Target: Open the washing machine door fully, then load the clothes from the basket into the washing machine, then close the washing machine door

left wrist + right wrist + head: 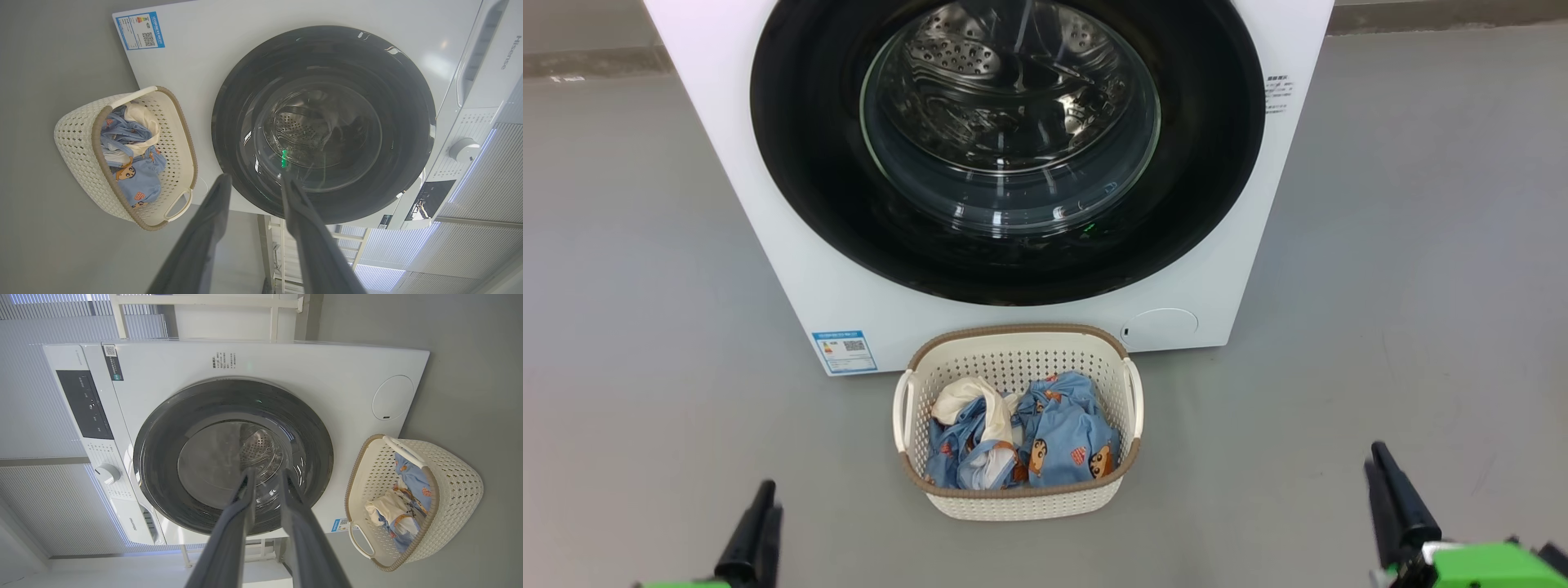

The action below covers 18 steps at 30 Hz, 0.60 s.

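The washing machine stands ahead with the washing machine door shut flat against its front; the steel drum shows through the glass. On the floor right before it sits the basket, holding the clothes: blue printed garments and a cream cloth. My left gripper is low at the left and my right gripper low at the right, both well short of the basket. In the wrist views the left gripper and right gripper have fingers slightly parted, with nothing between them, and face the door.
Grey floor spreads to both sides of the machine and basket. A blue energy label and a round cap mark the lower front. The control panel and dial sit above the door, with window blinds behind.
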### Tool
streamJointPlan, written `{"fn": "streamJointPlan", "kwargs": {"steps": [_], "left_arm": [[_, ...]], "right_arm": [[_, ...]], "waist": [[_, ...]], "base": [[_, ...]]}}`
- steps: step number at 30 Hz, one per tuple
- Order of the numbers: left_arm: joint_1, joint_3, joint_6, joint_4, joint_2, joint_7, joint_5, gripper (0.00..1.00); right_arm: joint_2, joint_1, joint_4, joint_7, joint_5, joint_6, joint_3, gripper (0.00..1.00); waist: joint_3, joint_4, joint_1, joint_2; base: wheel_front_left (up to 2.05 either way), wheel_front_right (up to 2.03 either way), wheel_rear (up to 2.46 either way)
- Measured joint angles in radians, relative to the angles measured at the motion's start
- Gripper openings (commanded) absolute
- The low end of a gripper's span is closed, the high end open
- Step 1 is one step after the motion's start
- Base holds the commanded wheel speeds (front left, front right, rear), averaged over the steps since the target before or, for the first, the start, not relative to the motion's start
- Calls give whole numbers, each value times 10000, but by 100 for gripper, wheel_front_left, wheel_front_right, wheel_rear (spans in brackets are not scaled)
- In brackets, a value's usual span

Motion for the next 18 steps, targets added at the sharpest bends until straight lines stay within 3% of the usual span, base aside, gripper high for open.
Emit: {"fn": "streamJointPlan", "kwargs": {"steps": [18], "left_arm": [[334, -336, 2, 81, -125, -370, 295, 100]], "right_arm": [[52, 297, 217, -366, -489, 0, 295, 100]], "waist": [[8, -13, 2, 0]], "base": [[0, 0, 0]]}}
